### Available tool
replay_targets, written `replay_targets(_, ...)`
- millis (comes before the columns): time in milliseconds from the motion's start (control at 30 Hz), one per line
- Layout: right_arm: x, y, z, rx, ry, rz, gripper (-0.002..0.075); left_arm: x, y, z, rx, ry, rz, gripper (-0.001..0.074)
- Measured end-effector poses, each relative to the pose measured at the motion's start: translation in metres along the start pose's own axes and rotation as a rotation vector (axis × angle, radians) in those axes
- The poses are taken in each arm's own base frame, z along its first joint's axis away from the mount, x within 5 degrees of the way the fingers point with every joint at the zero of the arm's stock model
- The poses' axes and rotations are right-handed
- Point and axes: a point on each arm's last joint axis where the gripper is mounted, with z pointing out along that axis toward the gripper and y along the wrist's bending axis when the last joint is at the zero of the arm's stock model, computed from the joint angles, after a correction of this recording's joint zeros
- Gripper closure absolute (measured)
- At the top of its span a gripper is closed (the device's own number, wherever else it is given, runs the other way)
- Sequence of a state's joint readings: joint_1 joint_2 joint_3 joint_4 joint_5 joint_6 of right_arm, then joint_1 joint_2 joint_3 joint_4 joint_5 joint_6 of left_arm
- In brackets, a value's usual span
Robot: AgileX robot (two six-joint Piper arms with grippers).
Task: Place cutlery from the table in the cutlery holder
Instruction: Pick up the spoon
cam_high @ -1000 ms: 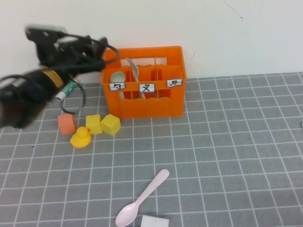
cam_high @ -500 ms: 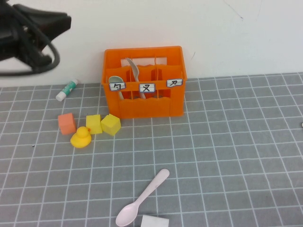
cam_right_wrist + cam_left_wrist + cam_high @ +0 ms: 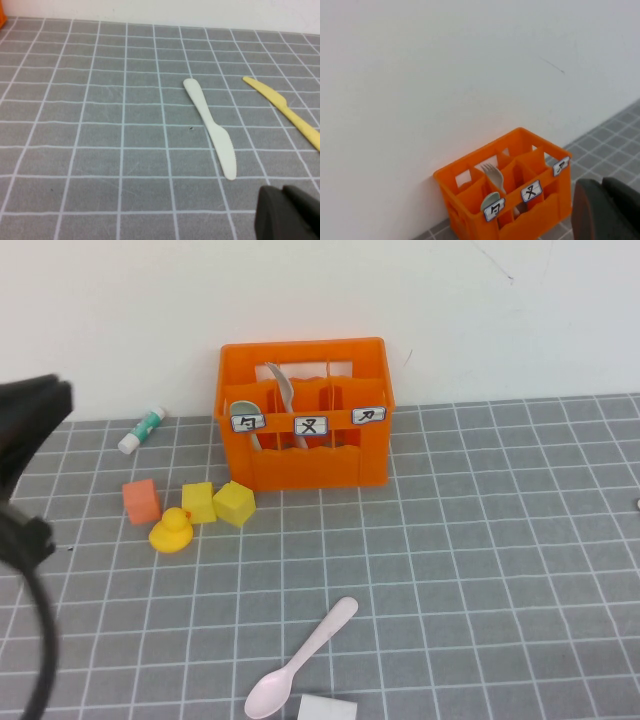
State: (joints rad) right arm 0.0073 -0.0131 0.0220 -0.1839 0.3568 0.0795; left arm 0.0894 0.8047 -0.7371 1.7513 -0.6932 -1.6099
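Two pieces stand in the orange cutlery holder (image 3: 305,412); a pink spoon lies loose on the table (image 3: 500,540).

In the cutlery holder, the mint-green spoon (image 3: 249,405) fills the left compartment and the grey-green fork (image 3: 281,385) leans just right of it. The pale pink spoon (image 3: 300,658) lies well in front of the holder. Left of the holder, the left gripper (image 3: 607,210) is clenched and empty. The right gripper (image 3: 285,212), also clenched and empty, hovers by a white knife (image 3: 211,127) and a yellow knife (image 3: 285,112).
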Motion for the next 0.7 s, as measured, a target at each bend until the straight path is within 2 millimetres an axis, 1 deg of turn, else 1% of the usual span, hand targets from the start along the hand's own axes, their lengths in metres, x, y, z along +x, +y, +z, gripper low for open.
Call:
replay_targets(100,0.000,0.000,0.000,0.000,0.000,0.000,0.0729,0.002,-0.007,-0.015,-0.061,-0.029,-0.105,0.0735)
replay_targets(200,0.000,0.000,0.000,0.000,0.000,0.000,0.0729,0.006,-0.010,-0.025,-0.114,-0.057,-0.190,0.0735)
replay_targets(333,0.000,0.000,0.000,0.000,0.000,0.000,0.0729,0.011,-0.015,-0.035,-0.148,-0.082,-0.202,0.0735)
replay_targets(567,0.000,0.000,0.000,0.000,0.000,0.000,0.0729,0.019,-0.032,-0.057,-0.168,-0.145,-0.179,0.0735)
replay_targets(700,0.000,0.000,0.000,0.000,0.000,0.000,0.0729,0.032,-0.033,-0.065,-0.230,-0.211,-0.273,0.0735)
